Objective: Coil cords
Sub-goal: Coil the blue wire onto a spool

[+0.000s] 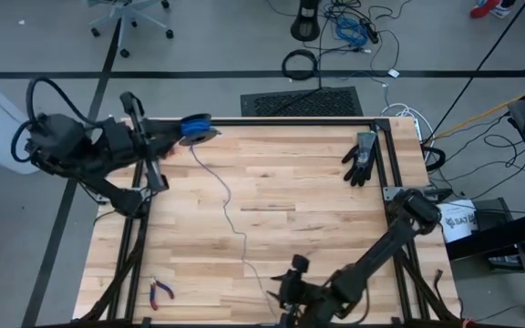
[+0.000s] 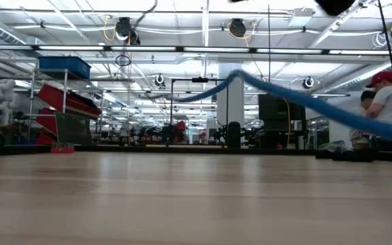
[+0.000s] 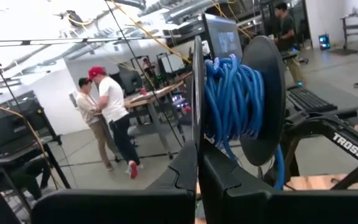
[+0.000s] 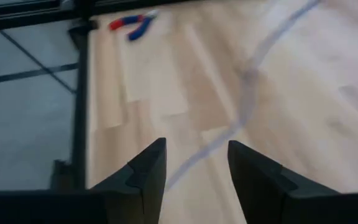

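A thin blue-grey cord (image 1: 231,214) snakes across the wooden table from the far left toward the near edge. Its far end is wound in bright blue turns (image 3: 235,99) on a black spool (image 1: 196,128), which my left gripper (image 3: 197,158) holds shut above the table's far left corner. In the low view the cord (image 2: 298,99) slants across, blurred. At the near edge my right gripper (image 4: 196,155) is open and tipped down; the cord (image 4: 229,134) lies on the wood ahead of the gap between its fingers, untouched as far as I can see. My left gripper pinches one thin black flange of the spool (image 3: 197,87), seen edge-on, between its two shut fingers at the flange's rim. The fingers lie about level and point toward the table's right. The spool is lifted clear, and the cord trails from it slack down to the table.
A black glove (image 1: 361,157) lies at the far right of the table. Small red-handled pliers (image 1: 160,292) lie near the near left corner, also in the right wrist view (image 4: 132,25). Black cable loops (image 1: 301,64) and a dark mat (image 1: 303,102) are on the floor beyond.
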`<state>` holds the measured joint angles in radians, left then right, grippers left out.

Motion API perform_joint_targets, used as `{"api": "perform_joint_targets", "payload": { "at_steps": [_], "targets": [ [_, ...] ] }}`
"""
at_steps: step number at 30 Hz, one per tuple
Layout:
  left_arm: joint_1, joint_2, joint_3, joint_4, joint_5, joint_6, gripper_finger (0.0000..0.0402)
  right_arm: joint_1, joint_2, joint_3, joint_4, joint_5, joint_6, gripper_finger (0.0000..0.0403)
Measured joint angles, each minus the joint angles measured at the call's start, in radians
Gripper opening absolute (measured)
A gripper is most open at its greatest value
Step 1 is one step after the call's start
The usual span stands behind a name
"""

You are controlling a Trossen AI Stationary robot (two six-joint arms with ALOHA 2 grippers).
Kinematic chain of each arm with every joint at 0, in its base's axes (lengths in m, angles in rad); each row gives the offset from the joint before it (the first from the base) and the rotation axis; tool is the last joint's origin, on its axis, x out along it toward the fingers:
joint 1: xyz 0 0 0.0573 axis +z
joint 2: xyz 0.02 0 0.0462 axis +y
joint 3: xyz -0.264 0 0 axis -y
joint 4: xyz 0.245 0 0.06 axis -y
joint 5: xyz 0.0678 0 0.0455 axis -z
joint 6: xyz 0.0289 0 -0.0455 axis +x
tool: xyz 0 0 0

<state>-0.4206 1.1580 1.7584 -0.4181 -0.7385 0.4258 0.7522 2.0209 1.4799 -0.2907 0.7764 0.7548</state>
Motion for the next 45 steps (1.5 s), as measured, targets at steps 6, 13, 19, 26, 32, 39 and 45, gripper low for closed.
{"api": "perform_joint_targets", "payload": {
  "at_steps": [6, 13, 19, 26, 32, 39, 45],
  "targets": [
    [0.0, 0.003, 0.0, -0.019, -0.001, -0.002, 0.0006, -0.056, 0.104, 0.0, 0.079, -0.079, 0.007, 0.016],
    [0.0, 0.002, 0.0, -0.02, -0.001, -0.002, 0.0006, -0.1, 0.17, -0.002, 0.085, -0.033, 0.05, 0.0155],
    [0.0, 0.003, 0.0, -0.043, -0.002, -0.004, 0.0006, -0.118, 0.17, -0.002, 0.083, -0.022, -0.001, 0.0078],
    [0.0, 0.005, 0.0, -0.05, -0.002, -0.038, 0.0006, -0.174, 0.161, -0.002, -0.004, -0.024, -0.042, 0.0008],
    [0.0, 0.014, 0.0, -0.132, -0.001, -0.12, 0.0006, -0.267, 0.053, -0.002, -0.184, -0.019, -0.093, 0.0001],
    [0.0, 0.033, 0.0, -0.186, -0.001, -0.175, 0.0006, -0.349, -0.167, 0.001, -0.222, -0.16, -0.221, 0.0001],
    [0.001, 0.033, 0.0, -0.182, -0.002, -0.177, 0.0006, -0.269, -0.144, 0.0, -0.032, -0.29, -0.25, 0.0033]
  ]
}}
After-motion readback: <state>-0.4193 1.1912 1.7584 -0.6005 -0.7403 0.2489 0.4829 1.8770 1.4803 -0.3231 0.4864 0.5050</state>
